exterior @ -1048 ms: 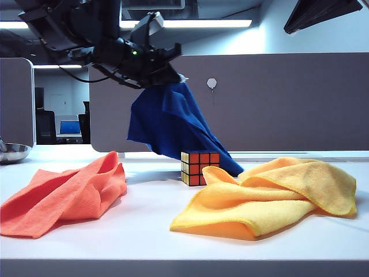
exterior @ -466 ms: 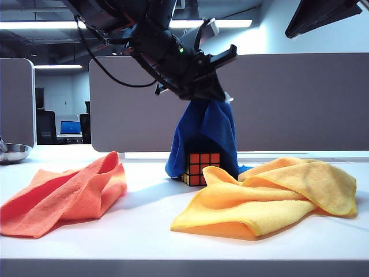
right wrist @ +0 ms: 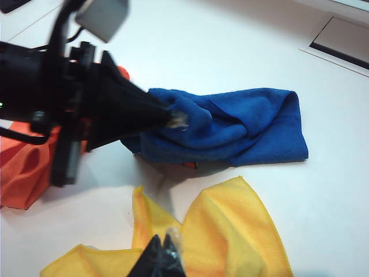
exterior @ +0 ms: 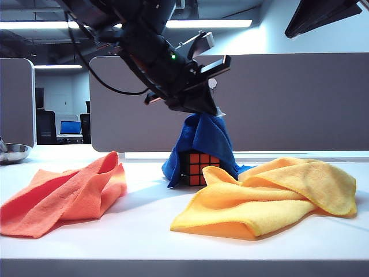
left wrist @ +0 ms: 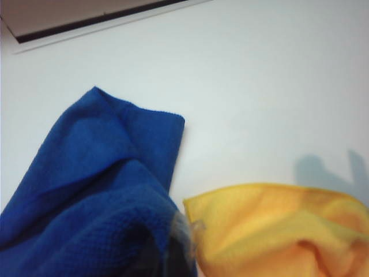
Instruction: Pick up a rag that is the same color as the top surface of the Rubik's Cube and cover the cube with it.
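The deep blue rag [exterior: 200,137] hangs from my left gripper [exterior: 211,111], which is shut on its top fold just above the Rubik's Cube [exterior: 202,169]. The rag drapes over the cube's top and back, so only the orange-red front face shows. From the right wrist view, the left gripper [right wrist: 174,118] pinches the rag [right wrist: 242,130], and a sliver of the cube [right wrist: 190,165] peeks out under it. In the left wrist view the rag [left wrist: 98,190] fills the lower left around a dark fingertip [left wrist: 180,254]. My right gripper [right wrist: 164,245] is shut, empty, above the yellow cloth [right wrist: 225,231].
An orange-coral cloth [exterior: 69,193] lies at the front left. The yellow cloth [exterior: 271,196] lies at the front right, its edge just short of the cube. A metal bowl [exterior: 11,152] sits at the far left. A grey partition stands behind the table.
My left gripper carried the blue rag rightward and lower. The rag, which first hung behind and left of the cube, now drapes over it. The right arm kept still.
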Robot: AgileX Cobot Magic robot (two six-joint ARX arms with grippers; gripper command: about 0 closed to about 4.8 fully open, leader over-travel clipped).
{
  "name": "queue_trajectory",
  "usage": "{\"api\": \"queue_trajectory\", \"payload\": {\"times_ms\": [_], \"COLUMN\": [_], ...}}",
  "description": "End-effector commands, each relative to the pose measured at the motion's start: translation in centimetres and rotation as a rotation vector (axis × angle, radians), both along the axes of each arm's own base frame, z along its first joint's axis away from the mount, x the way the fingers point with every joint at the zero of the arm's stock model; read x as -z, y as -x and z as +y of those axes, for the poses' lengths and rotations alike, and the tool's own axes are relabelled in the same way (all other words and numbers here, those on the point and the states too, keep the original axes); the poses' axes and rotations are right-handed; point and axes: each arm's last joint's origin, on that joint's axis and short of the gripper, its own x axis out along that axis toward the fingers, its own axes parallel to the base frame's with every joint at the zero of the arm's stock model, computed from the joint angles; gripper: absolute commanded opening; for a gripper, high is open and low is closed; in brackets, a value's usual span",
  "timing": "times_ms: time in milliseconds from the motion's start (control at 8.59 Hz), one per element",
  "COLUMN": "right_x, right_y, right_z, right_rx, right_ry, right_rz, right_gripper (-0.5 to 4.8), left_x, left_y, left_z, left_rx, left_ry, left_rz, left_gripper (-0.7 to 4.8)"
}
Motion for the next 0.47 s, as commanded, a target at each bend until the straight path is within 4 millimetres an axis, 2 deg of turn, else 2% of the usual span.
{"api": "queue_trajectory", "payload": {"times_ms": [116,466], "right_x": [-0.4,-0.4], "right_y": [-0.1,-0.1], "right_z": [0.0,0.0], "right_rx": [-0.002,-0.002], "right_ry": [-0.009,-0.010], "right_rz": [-0.039,-0.039], "right_gripper": [-0.01,-0.01], "left_x": [-0.7,0.0], "left_y": [2.1,4.0], "left_z": [1.0,-0.5], "left_rx": [0.009,0.077], "left_ry": [0.015,-0.021], "left_rz": [0.010,0.066], "left_gripper": [-0.06,-0.06]}}
